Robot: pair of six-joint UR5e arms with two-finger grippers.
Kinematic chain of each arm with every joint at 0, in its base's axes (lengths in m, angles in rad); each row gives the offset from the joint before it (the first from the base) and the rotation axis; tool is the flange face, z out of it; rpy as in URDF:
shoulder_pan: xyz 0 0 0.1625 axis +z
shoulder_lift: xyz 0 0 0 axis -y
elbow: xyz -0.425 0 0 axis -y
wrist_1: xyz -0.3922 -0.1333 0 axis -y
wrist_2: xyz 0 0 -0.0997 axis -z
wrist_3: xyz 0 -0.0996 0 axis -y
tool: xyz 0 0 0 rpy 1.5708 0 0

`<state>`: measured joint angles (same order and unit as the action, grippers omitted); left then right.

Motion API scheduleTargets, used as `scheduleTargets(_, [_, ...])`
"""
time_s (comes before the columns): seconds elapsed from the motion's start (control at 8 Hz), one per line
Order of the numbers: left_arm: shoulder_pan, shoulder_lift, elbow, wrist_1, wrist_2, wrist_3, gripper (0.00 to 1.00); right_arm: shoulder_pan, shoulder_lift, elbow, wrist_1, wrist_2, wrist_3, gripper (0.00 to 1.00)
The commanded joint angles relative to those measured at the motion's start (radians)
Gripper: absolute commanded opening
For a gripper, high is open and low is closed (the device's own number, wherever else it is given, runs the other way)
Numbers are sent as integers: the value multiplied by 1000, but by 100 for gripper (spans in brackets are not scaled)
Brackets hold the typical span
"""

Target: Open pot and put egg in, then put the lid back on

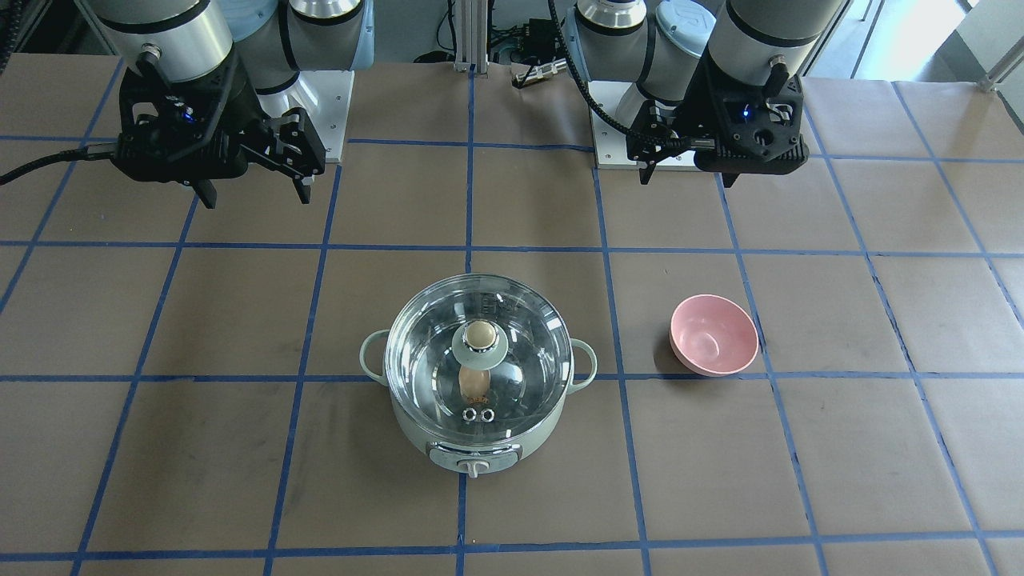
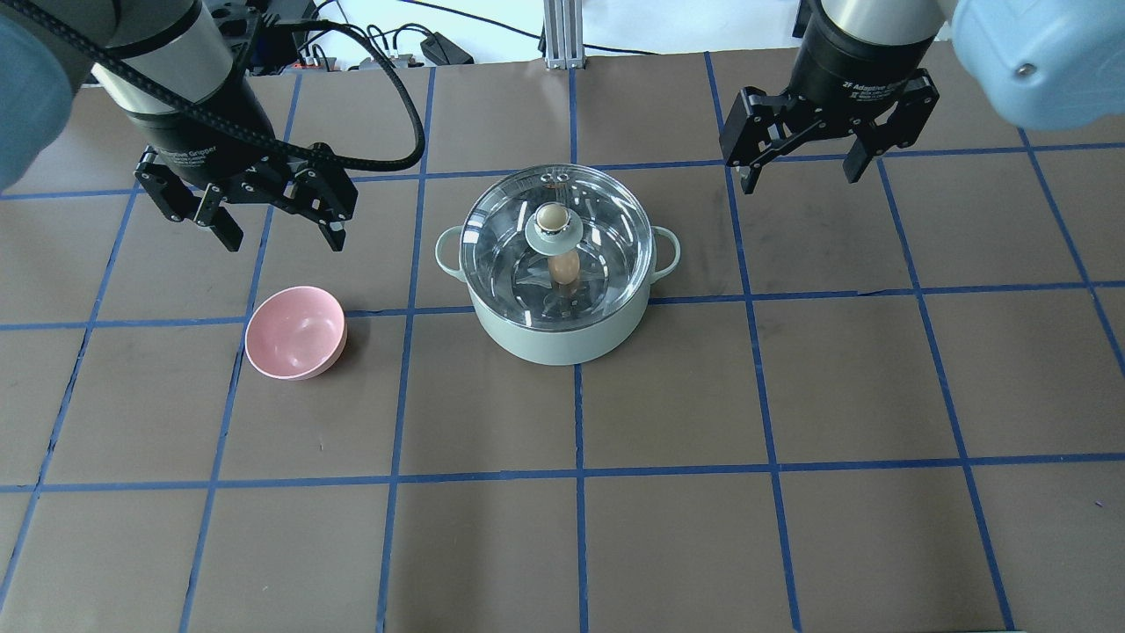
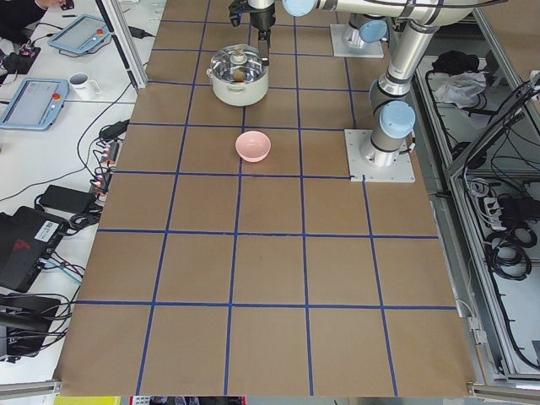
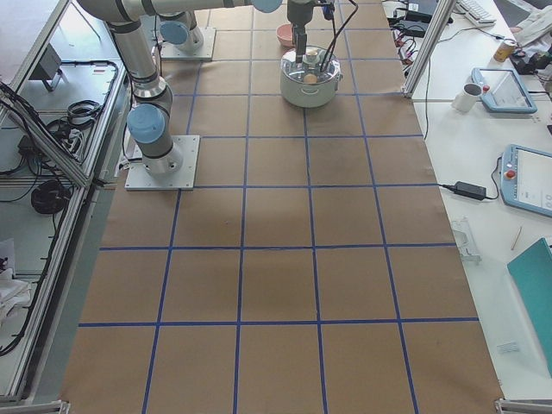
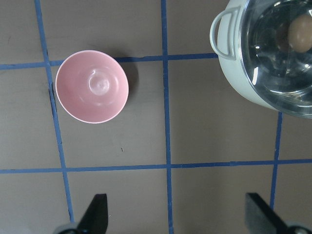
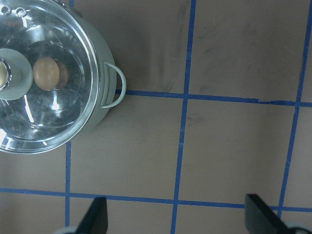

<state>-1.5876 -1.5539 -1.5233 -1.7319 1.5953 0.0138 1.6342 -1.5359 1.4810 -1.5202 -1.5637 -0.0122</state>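
The mint-green pot stands mid-table with the clear glass lid on it, its tan knob upright. The tan egg lies inside the pot under the lid; it also shows in the front view and the right wrist view. My left gripper is open and empty, raised left of the pot and behind the pink bowl. My right gripper is open and empty, raised to the right of the pot. In the front view the left gripper is on the right and the right gripper on the left.
A pink bowl sits empty on the table left of the pot, below my left gripper; it shows in the left wrist view. The table is brown paper with a blue tape grid. Cables and a rail run along the far edge.
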Motion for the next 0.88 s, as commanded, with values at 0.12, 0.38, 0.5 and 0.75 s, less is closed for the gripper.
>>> scheduleTargets(0.12, [0,0,0,0,0,0,100,-17,-24,1,-30,-1,-15,100])
scheduleTargets(0.38, [0,0,-2,0,0,0,100,-16,-27,4,-35,-4,-15,100])
scheduleTargets(0.5, [0,0,-2,0,0,0,100,-17,-24,16,-44,-4,-12,100])
scheduleTargets(0.75, [0,0,-2,0,0,0,100,-19,-23,24,-52,-3,-12,100])
